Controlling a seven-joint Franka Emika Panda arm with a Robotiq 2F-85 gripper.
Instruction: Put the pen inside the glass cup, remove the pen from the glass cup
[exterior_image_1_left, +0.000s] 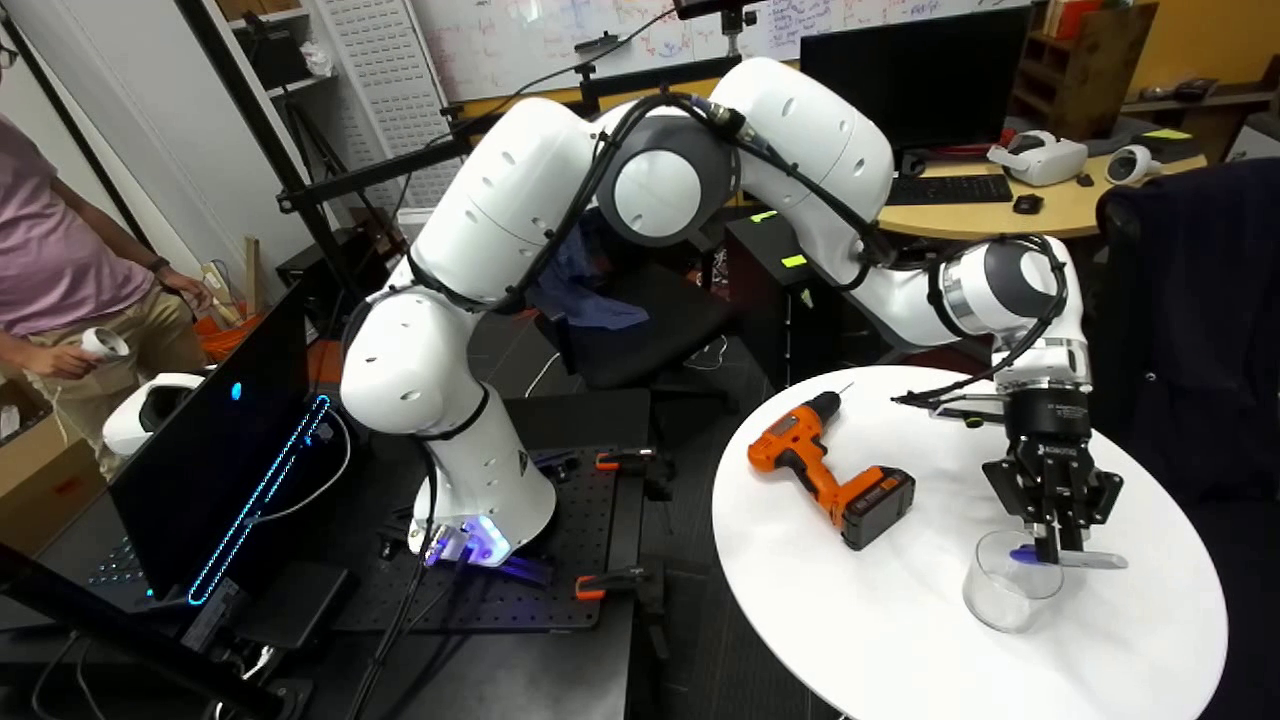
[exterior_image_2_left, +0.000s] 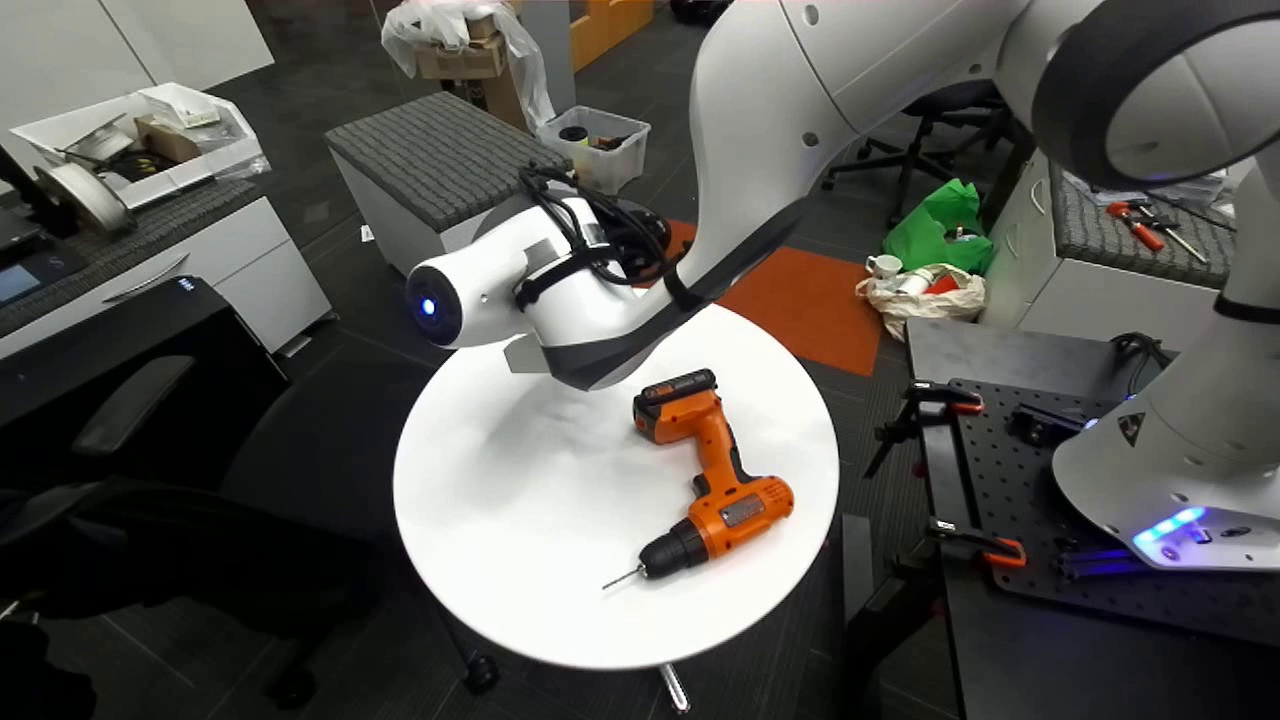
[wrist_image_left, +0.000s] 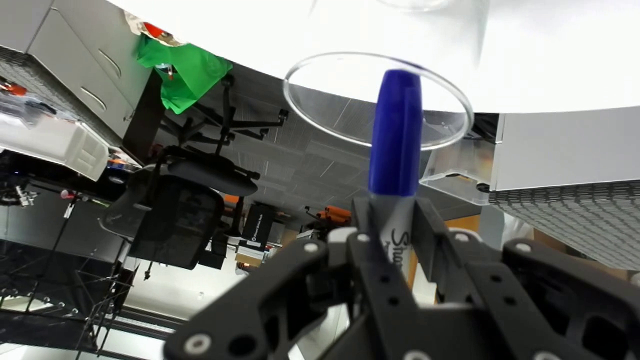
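The pen has a dark blue cap and a pale grey barrel; it shows in an exterior view (exterior_image_1_left: 1098, 560) and in the wrist view (wrist_image_left: 395, 132). My gripper (exterior_image_1_left: 1060, 548) is shut on the barrel just behind the cap, as the wrist view (wrist_image_left: 393, 212) shows. The pen lies nearly level in the exterior view, its cap overlapping the mouth of the clear glass cup (exterior_image_1_left: 1005, 595). In the wrist view the cap lies across the cup's round rim (wrist_image_left: 302, 117). I cannot tell whether the cap's tip is inside or just above the opening. Gripper, pen and cup are hidden behind the arm in an exterior view.
An orange-and-black power drill lies on the round white table in both exterior views (exterior_image_1_left: 830, 470) (exterior_image_2_left: 722, 500). The table's edge (exterior_image_1_left: 1190, 650) is close beyond the cup. A dark chair (exterior_image_1_left: 1190, 330) stands beside the table.
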